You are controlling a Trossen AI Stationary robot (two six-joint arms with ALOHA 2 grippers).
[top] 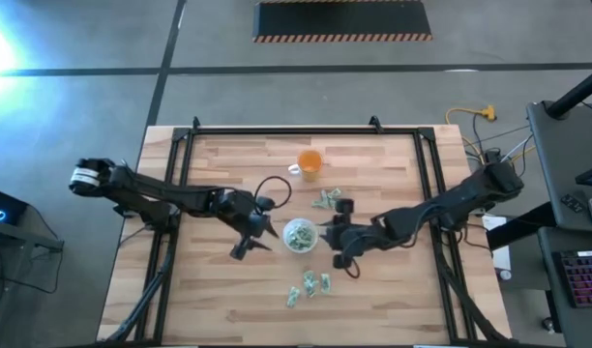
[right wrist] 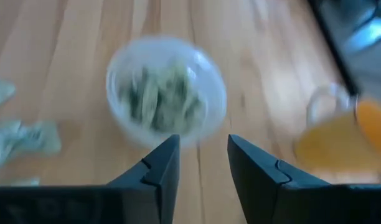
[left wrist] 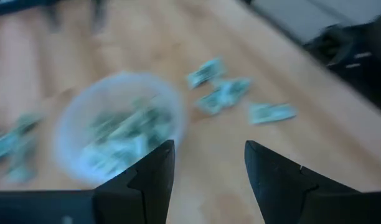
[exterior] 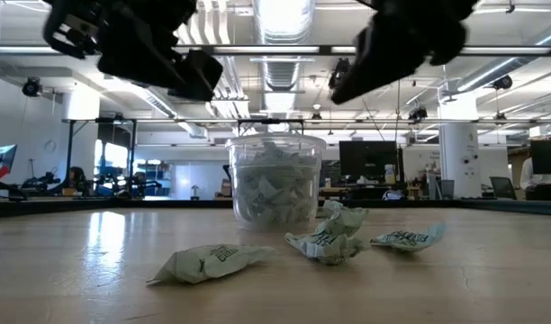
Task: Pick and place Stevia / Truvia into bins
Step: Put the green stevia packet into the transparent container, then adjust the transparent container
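The clear round cup (top: 299,235) stands at the table's middle, holding several pale green and white sachets. It also shows in the low view (exterior: 275,184) and in both wrist views (left wrist: 119,127) (right wrist: 165,99). Three loose sachets (top: 309,288) lie flat toward the near edge, in front of the cup (exterior: 329,238). A few more sachets (top: 325,200) lie on its far side. My left gripper (top: 260,235) (left wrist: 209,155) hovers open just left of the cup. My right gripper (top: 325,235) (right wrist: 200,149) hovers open just right of it. Neither holds anything.
An orange translucent cup (top: 310,162) (right wrist: 337,137) with a white handle stands toward the far edge, behind the clear cup. A black frame (top: 277,131) runs along the table's far and side edges. Bare wood lies to the left and right of the near sachets.
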